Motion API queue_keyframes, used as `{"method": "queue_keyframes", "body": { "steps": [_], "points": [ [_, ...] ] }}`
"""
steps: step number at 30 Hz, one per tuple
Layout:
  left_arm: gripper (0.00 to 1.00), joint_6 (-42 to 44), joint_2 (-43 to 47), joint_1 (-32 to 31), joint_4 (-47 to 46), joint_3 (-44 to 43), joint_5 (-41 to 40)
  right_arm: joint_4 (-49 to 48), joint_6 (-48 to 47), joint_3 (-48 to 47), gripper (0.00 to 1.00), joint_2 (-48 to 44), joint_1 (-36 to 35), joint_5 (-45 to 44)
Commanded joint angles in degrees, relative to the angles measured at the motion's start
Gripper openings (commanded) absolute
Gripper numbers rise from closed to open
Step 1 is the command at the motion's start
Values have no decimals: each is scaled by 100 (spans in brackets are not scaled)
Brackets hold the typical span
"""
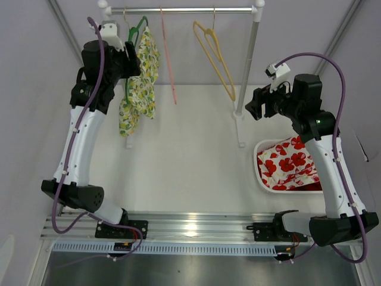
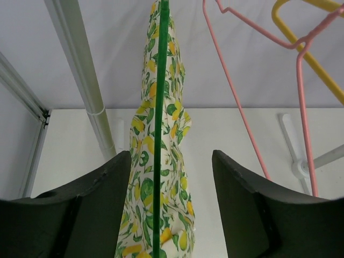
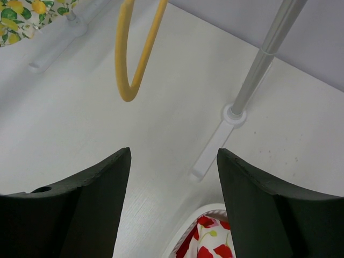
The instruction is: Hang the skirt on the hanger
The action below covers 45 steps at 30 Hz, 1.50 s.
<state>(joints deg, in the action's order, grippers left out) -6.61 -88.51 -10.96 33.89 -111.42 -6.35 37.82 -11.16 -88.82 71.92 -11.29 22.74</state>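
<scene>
The lemon-print skirt (image 1: 143,77) hangs from the green hanger (image 1: 136,33) at the left end of the rack rail (image 1: 184,10). My left gripper (image 1: 134,62) is raised beside it and open. In the left wrist view the green hanger's wire (image 2: 158,107) and the skirt (image 2: 173,134) lie between the open jaws of the left gripper (image 2: 172,161), touching neither. My right gripper (image 1: 250,106) is open and empty, raised by the rack's right pole. It also shows in the right wrist view (image 3: 173,161), above the table.
A pink hanger (image 1: 168,59) and a yellow hanger (image 1: 217,59) hang bare on the rail. A white basket (image 1: 260,173) at the right holds a red poppy-print garment (image 1: 289,164). The rack's right pole (image 3: 266,54) and foot (image 3: 215,145) stand ahead of the right gripper.
</scene>
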Motion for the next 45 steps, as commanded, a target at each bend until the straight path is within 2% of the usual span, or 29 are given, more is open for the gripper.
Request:
{"method": "queue_keyframes", "body": {
  "steps": [1, 7, 13, 16, 20, 21, 24, 27, 34, 39, 45],
  "points": [
    [68, -68, 474, 50, -225, 102, 178, -153, 79, 75, 72, -38, 48, -112],
    [72, -200, 1369, 15, -313, 523, 353, -83, 105, 312, 72, -55, 214, -367],
    [72, -226, 2275, -432, -269, 1086, 398, 251, -88, 962, 71, -336, 969, -490],
    [72, -297, 2566, -819, -322, 1561, 389, 558, -360, 1313, 71, -521, 1716, -359],
    [72, -437, 3040, -1644, -541, 2369, 310, 1051, -975, 1805, 70, -740, 2910, 1],
    [72, -481, 3102, -1794, -663, 2622, 223, 1104, -1272, 2006, 71, -793, 3426, 46],
    [72, -788, 3322, -2313, -1127, 3534, 301, 1385, -1765, 2271, 71, -820, 4263, 274],
    [72, -964, 3463, -2823, -1419, 4160, 231, 1412, -1977, 2465, 70, -776, 4643, 284],
    [72, -1176, 3411, -3394, -1746, 4699, 275, 912, -1803, 2764, 70, -495, 4706, 266],
    [71, -1237, 3393, -3492, -1640, 4761, 231, 438, -1793, 3010, 68, -257, 4785, -68],
    [71, -1307, 3340, -3544, -1517, 4813, 195, 428, -1987, 3045, 68, -214, 5058, 11]
  ]
}}
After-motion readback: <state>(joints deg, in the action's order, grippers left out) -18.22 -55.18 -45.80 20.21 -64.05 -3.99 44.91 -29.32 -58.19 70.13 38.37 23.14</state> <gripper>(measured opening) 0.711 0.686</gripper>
